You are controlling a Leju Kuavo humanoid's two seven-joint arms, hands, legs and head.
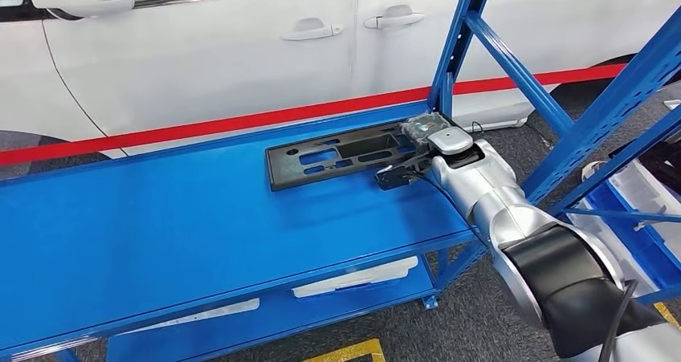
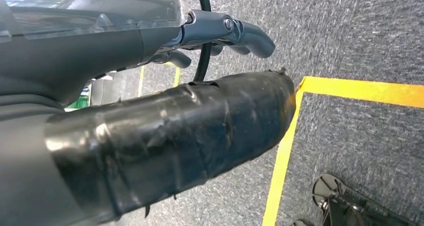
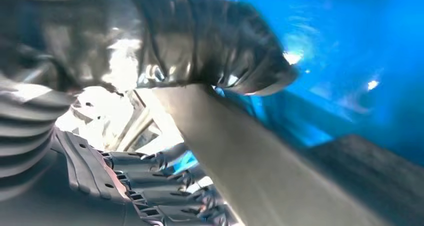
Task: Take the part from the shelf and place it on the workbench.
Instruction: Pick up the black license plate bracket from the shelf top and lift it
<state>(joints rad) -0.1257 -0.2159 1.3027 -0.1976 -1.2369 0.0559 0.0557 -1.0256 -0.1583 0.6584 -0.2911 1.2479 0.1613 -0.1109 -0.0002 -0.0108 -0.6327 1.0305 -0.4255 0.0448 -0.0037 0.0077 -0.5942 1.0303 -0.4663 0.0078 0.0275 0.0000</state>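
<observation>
Spanning most of the head view, blue shelf [image 1: 161,217] with white car [image 1: 201,49] and red line [image 1: 241,121] beyond it, diagonal braces at right. Held just above the upper deck toward its far right: long black part [image 1: 337,157], slotted, right end under the right hand [image 1: 413,157]. Seen close in the right wrist view: thumb above a pale edge of the part [image 3: 240,156], dark fingers [image 3: 150,186] below, so apparently gripping that end, though blurred. Hanging low over grey carpet and yellow tape [image 2: 285,156]: left hand [image 2: 210,35], fingers open, holding nothing.

Risks, judged from this:
- Gripped at one end only, so likely to droop or twist on lifting, and to slip from the fingers.
- Far end free to drag along the deck or catch its lip.
- Upright post [image 1: 454,49] just beside the wrist, braces close to the forearm; easy to strike on pulling back.
- Cable by the hand liable to snag.
</observation>
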